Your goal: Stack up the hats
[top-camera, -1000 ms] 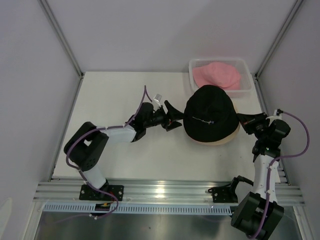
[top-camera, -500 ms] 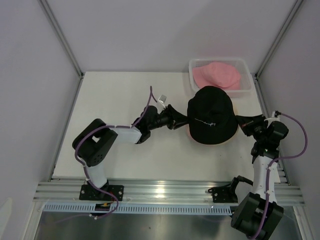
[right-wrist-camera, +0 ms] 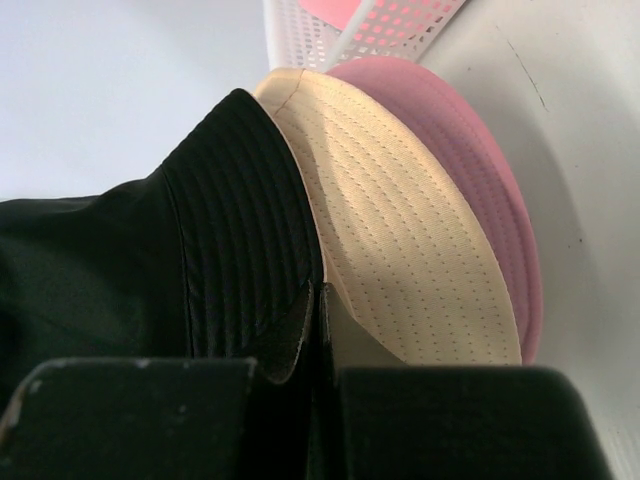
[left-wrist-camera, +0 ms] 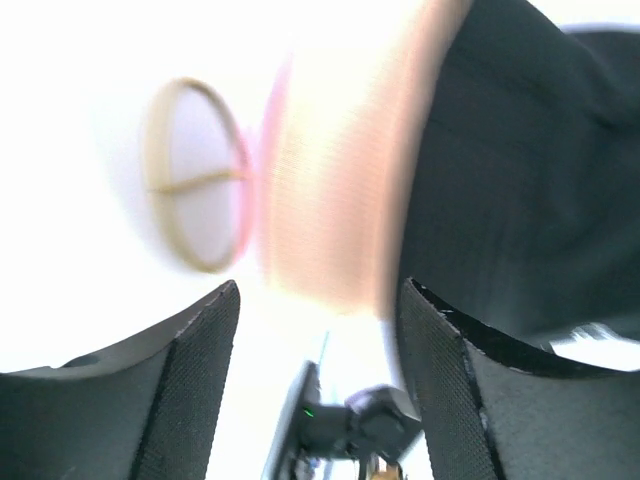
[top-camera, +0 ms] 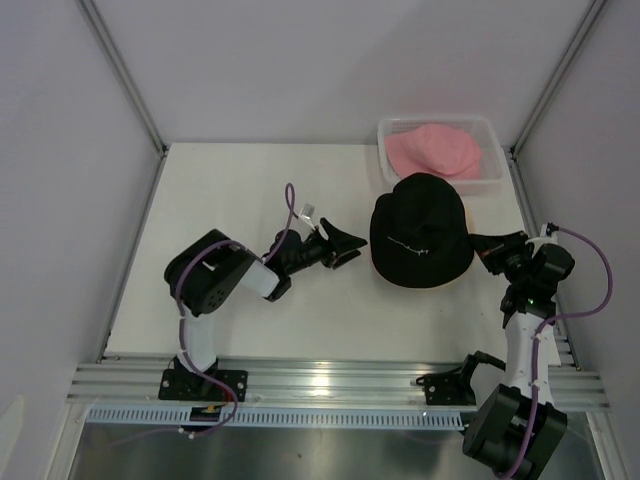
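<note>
Right gripper (right-wrist-camera: pixel 318 310) clamped on the brim of the black hat (top-camera: pixel 420 240); left gripper (top-camera: pixel 357 249) released just left of it.

We see the right gripper's fingers pressed together with the right edge of the black brim caught between them. The left gripper points right at the stack with its jaws spread and nothing between them, just clear of the hat. The black hat sits on top of the stack, right of the table's (top-camera: pixel 230 190) centre. Under its brim we find the cream hat (right-wrist-camera: pixel 400 230), and under that a pink hat (right-wrist-camera: pixel 490 200), their brims fanning out on the right. The second pink hat (top-camera: pixel 435 150) lies in the clear bin (top-camera: pixel 492 182) at the far right corner, just behind the stack.
</note>
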Controlling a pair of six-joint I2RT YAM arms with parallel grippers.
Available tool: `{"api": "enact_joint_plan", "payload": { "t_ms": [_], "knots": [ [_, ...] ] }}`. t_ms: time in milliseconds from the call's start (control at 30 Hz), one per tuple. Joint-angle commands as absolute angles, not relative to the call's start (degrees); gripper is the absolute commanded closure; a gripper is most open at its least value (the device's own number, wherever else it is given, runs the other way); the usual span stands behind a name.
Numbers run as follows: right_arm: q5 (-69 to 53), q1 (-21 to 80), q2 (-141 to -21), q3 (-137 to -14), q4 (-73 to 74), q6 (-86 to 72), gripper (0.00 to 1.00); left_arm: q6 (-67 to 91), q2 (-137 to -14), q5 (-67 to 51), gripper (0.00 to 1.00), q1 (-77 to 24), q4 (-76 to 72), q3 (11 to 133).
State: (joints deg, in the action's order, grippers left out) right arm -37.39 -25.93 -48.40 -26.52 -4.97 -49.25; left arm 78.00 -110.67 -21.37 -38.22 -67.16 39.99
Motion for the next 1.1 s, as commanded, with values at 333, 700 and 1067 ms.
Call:
{"api": "enact_joint_plan", "payload": {
  "t_ms": [333, 700, 1067],
  "knots": [
    [-36.4, -25.4, -48.4, -26.1, -4.7, -46.8, 1.0, 77.7, -116.1, -24.0, 0.32, -35.5, -92.5, 44.0],
    [-36.2, -25.3, -48.7, -25.4, -5.5, -47.1, 1.0, 78.3, -114.8, -25.7, 0.35, -36.6, -92.5, 47.4],
    [-35.8, -24.9, -49.0, -25.0, -5.8, -46.8, 1.0, 78.0, -113.8, -27.4, 0.37, -38.8, -92.5, 51.8]
  ]
}}
